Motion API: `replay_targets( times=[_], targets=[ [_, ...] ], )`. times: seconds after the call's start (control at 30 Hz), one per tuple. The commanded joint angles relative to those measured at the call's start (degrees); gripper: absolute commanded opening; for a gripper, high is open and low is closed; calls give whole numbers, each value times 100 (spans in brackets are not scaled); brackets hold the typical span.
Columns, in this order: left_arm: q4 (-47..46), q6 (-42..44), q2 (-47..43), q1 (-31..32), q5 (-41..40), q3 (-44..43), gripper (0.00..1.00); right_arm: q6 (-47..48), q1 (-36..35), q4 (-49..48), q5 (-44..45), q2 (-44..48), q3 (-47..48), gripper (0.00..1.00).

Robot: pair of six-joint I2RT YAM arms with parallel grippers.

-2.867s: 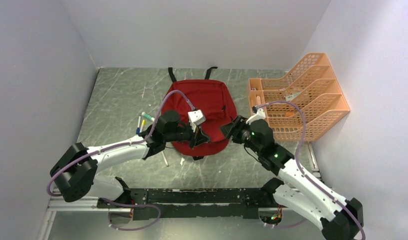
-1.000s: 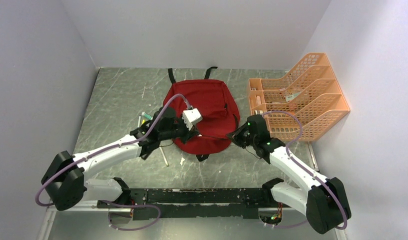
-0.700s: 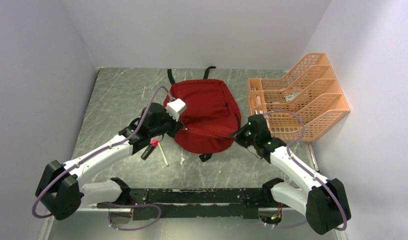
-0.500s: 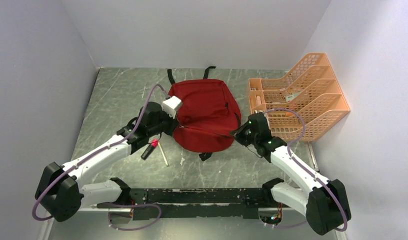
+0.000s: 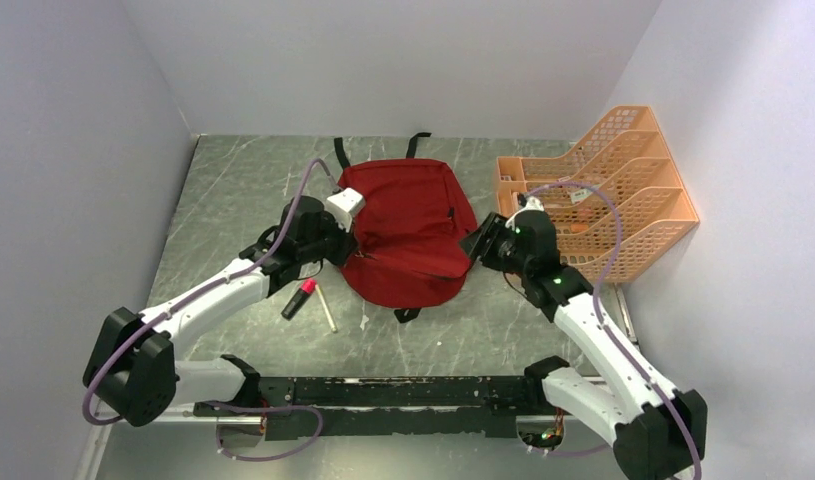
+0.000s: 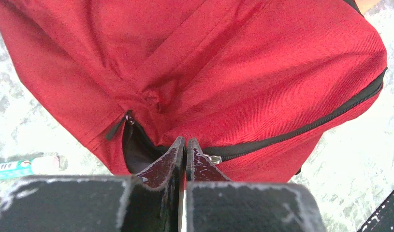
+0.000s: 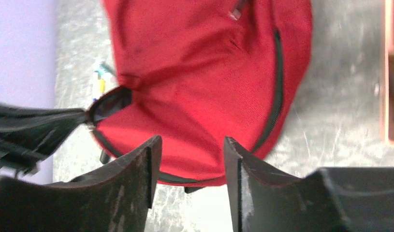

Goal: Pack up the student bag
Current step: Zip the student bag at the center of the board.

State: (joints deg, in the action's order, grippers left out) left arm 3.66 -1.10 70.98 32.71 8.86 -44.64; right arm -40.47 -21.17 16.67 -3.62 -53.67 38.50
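Note:
The dark red student bag (image 5: 413, 225) lies flat mid-table, straps toward the back wall. My left gripper (image 5: 349, 252) is at its left near edge. In the left wrist view it (image 6: 185, 142) is shut on the black zipper's pull, with the silver slider (image 6: 214, 158) just beside the tips. A short dark opening (image 6: 134, 153) gapes to the left of the tips, and the zipper (image 6: 301, 130) is closed to the right. My right gripper (image 5: 480, 243) is beside the bag's right edge. In the right wrist view it (image 7: 192, 145) is open and empty above the bag (image 7: 199, 87).
An orange mesh file organizer (image 5: 623, 200) stands at the right, close to my right arm. A red-capped marker (image 5: 298, 298) and a thin white stick (image 5: 326, 307) lie left of the bag's near corner. More pens (image 7: 99, 79) lie beyond my left arm.
My left gripper slid from the middle of the bag's near edge to its left edge, staying shut. The right gripper drew back from the bag's right corner.

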Motion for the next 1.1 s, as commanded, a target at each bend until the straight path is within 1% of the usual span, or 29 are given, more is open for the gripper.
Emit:
replay_targets(
  times=[0.0,0.1,0.2,0.27,0.33,0.4,0.47,0.6,0.73,0.87,0.97,1.07],
  targets=[
    [-322,-274,102,-64,167,-204,5,1465,25,-235,-636,416,439,56],
    [-445,-559,138,-64,132,-195,5,1931,-8,-1186,-1702,205,255,57],
    [-578,-736,177,-63,238,-160,5,2022,-270,-2438,-2574,-286,-37,57],
    [-617,-881,197,-63,261,-143,5,2385,-648,-3045,-2580,-609,-127,58],
    [-629,-951,213,-63,334,-134,5,3143,-1159,-3444,-2367,-792,-204,60],
    [-645,-1006,214,-63,404,-101,5,3918,-1650,-3718,-2372,-1025,-234,62],
    [-660,-1007,198,-63,478,-76,5,4531,-1953,-3764,-2500,-1373,-148,63],
    [-688,-951,115,-63,517,8,5,5162,-2223,-3667,-2504,-2029,212,64],
    [-760,-926,46,-65,557,82,5,5502,-2382,-3719,-2384,-2543,386,64],
    [-790,-920,13,-64,616,121,5,5570,-2416,-4096,-2197,-2935,328,63],
    [-789,-940,-26,-65,645,139,5,5641,-2471,-3977,-2192,-3140,448,57],
    [-799,-975,-75,-65,666,149,5,5693,-2548,-3851,-2072,-3185,504,45]
  ],
)
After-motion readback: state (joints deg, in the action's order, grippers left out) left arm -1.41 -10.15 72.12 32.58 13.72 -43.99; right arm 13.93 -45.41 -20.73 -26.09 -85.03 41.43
